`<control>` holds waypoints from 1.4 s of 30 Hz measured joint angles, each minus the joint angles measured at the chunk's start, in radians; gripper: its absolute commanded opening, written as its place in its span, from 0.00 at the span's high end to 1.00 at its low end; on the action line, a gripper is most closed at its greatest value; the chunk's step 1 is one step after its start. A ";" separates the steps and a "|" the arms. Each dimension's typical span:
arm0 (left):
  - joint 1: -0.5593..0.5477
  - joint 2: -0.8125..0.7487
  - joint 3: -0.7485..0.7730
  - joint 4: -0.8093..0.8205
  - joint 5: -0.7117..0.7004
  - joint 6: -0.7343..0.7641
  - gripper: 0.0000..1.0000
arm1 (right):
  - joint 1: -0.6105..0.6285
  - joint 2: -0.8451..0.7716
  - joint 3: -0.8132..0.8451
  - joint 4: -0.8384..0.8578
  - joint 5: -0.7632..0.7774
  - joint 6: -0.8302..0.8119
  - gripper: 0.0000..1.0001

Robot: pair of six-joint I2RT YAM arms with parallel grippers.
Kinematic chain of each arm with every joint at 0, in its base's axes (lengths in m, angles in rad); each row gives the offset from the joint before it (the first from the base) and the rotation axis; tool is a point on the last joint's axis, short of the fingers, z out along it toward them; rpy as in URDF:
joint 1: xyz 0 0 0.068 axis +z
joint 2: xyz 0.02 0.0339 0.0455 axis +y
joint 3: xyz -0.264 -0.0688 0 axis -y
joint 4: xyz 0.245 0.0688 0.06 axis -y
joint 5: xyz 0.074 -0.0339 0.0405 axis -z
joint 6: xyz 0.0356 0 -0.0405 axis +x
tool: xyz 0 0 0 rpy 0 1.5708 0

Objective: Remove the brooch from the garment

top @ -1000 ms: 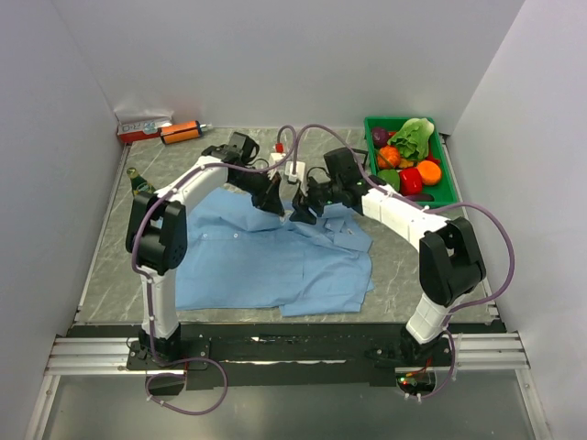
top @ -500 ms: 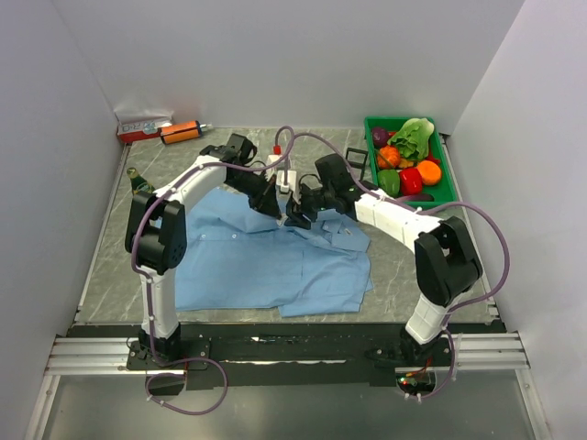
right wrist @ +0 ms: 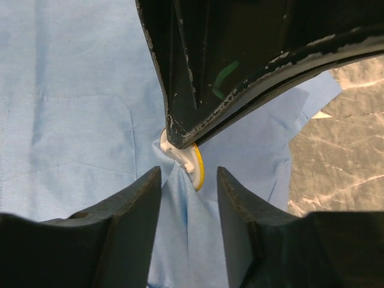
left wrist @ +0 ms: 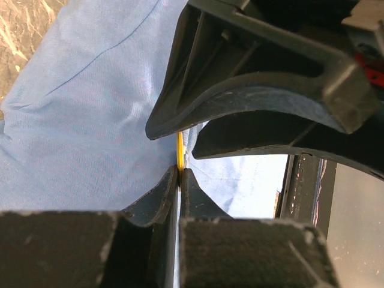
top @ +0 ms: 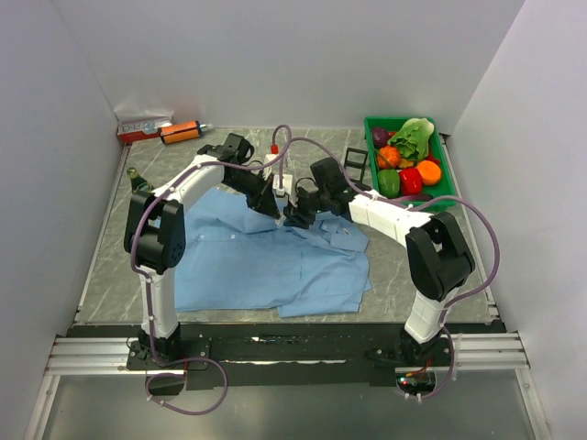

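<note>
The left end effector [left wrist: 179,173] is closed, apparently pinching the brooch [right wrist: 193,163] edge-on. The right end effector [right wrist: 189,175] is narrowly parted; the brooch sits just beyond its tips on a raised fold of the garment [right wrist: 72,90].

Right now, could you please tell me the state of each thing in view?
Brooch: pinched by its rim, shirt cloth tented up to it.
Shirt: spread out flat, rumpled near the pincers.
Left pincer: shut on the brooch.
Right pincer: open, straddling the raised fold of cloth.
Green bin: filled with vegetables.
</note>
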 measured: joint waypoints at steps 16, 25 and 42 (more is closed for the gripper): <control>0.004 0.000 0.000 0.000 0.005 0.000 0.99 | 0.002 0.022 0.064 -0.030 -0.047 0.019 0.58; 0.009 0.000 0.000 0.000 0.009 0.000 0.99 | 0.002 0.065 0.072 -0.061 -0.050 0.017 0.58; 0.013 0.002 0.006 -0.002 0.009 0.003 0.99 | 0.002 0.067 0.120 -0.106 -0.081 -0.005 0.58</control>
